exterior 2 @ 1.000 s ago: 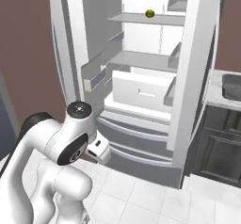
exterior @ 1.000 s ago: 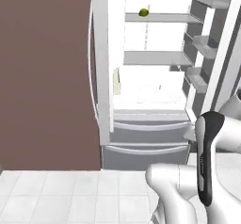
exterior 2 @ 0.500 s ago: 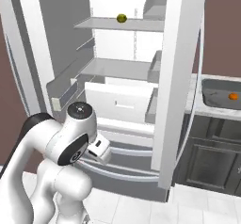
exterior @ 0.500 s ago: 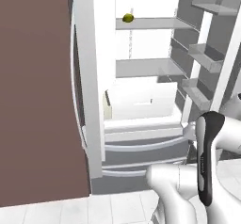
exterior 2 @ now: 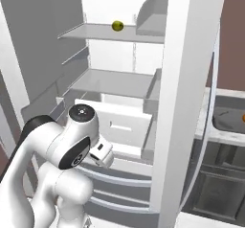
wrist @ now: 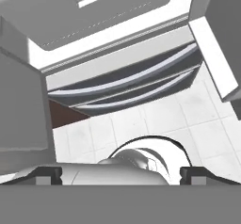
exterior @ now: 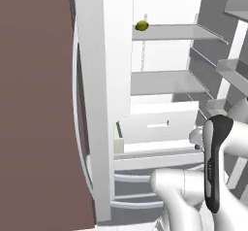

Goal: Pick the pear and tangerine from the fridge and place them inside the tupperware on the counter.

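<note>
The fridge (exterior: 164,84) stands open with its white shelves in sight. The yellow-green pear (exterior: 141,25) lies on the upper shelf, also seen as the pear (exterior 2: 117,26) from the right base view. At the right edge, the dark grey tupperware (exterior 2: 226,119) rests on the counter (exterior 2: 209,126), and a sliver of orange, the tangerine (exterior 2: 242,119), shows inside it. My gripper (wrist: 121,173) hangs low in front of the fridge's bottom drawers, pointing down at the floor. Its fingertips (wrist: 47,173) stand wide apart, open, with nothing between them. It is far below the pear.
The fridge's left door (exterior: 99,104) and right door (exterior 2: 184,93) swing out on either side of me. A brown wall (exterior: 34,104) is at the left. A white drawer (exterior: 157,123) sits inside the fridge above the dark bottom drawers (wrist: 127,82). White floor tiles (wrist: 155,119) lie below.
The whole picture has shifted and the fridge looms larger, so the base has driven closer. The arm keeps its folded pose and the gripper stays open.
</note>
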Controlling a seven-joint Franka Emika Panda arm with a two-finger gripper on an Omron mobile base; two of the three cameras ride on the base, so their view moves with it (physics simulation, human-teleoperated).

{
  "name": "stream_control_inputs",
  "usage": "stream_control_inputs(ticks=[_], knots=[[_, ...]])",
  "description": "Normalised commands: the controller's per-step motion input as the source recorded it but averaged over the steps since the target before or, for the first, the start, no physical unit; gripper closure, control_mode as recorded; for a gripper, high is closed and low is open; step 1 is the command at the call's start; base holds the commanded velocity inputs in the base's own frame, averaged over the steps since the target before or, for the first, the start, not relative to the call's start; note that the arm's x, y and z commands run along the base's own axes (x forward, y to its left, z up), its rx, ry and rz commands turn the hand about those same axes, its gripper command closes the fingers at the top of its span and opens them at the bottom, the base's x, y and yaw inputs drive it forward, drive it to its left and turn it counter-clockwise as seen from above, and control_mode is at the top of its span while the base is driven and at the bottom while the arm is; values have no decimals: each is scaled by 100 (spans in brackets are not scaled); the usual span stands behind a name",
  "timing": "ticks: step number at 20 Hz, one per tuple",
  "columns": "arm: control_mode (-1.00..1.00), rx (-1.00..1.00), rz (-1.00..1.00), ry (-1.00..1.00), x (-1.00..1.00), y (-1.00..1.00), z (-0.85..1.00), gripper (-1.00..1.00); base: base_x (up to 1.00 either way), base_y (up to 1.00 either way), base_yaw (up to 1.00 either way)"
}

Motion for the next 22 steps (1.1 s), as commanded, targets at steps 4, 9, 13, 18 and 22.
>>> stream_control_inputs(ticks=[4, 9, 13, 18, 22], knots=[[100, 0, 0, 0, 0, 0, 0, -100, 90, 0, 7], [100, 0, 0, 0, 0, 0, 0, -100, 91, 0, 11], [100, 0, 0, 0, 0, 0, 0, -100, 77, 0, 7], [-100, -9, 0, 0, 49, 0, 53, -100, 0, 0, 0], [-100, -39, 0, 0, 46, 0, 92, -100, 0, 0, 0]])
